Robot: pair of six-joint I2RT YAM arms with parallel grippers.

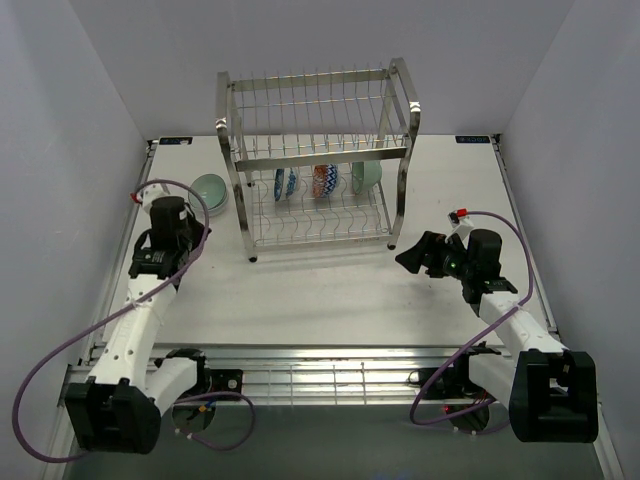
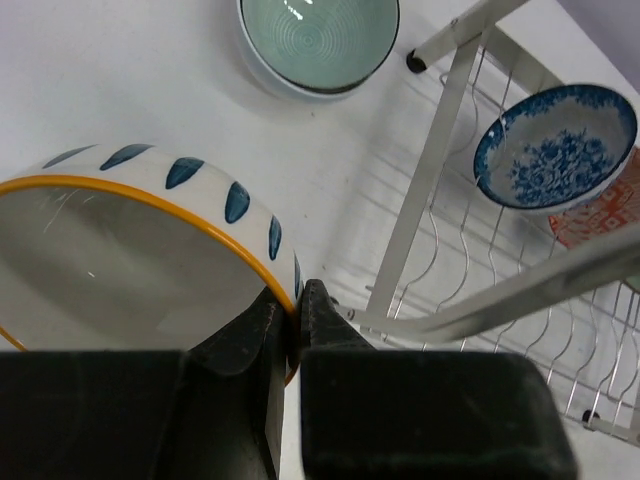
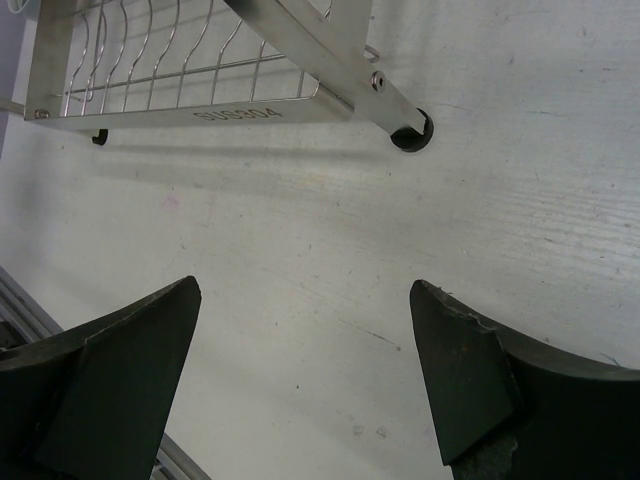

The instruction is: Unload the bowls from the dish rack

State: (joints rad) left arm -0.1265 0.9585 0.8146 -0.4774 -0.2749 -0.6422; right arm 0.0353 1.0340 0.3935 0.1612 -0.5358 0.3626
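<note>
The left hand [image 2: 298, 302] is clenched on the rim of a white bowl [image 2: 120, 270] with an orange edge and blue drop marks, one finger inside the rim and one outside. This bowl is lifted off the counter; from above the wrist hides it. Just beyond it a mint bowl [image 2: 318, 40] sits upright on the counter, close to the left end of the rack [image 1: 320, 160].

On the rack's lower tier three bowls stand on edge in a row: a blue-and-white bowl [image 1: 286, 183] on the left, a red patterned bowl [image 1: 323, 180] in the middle, and a pale green bowl [image 1: 366, 176] on the right. The upper tier holds no bowls.

The right hand [image 3: 305, 300] is released, its fingers spread wide with only bare counter between them. It hovers low near the rack's front right foot [image 3: 411, 130], apart from it and pointing toward the rack.
</note>
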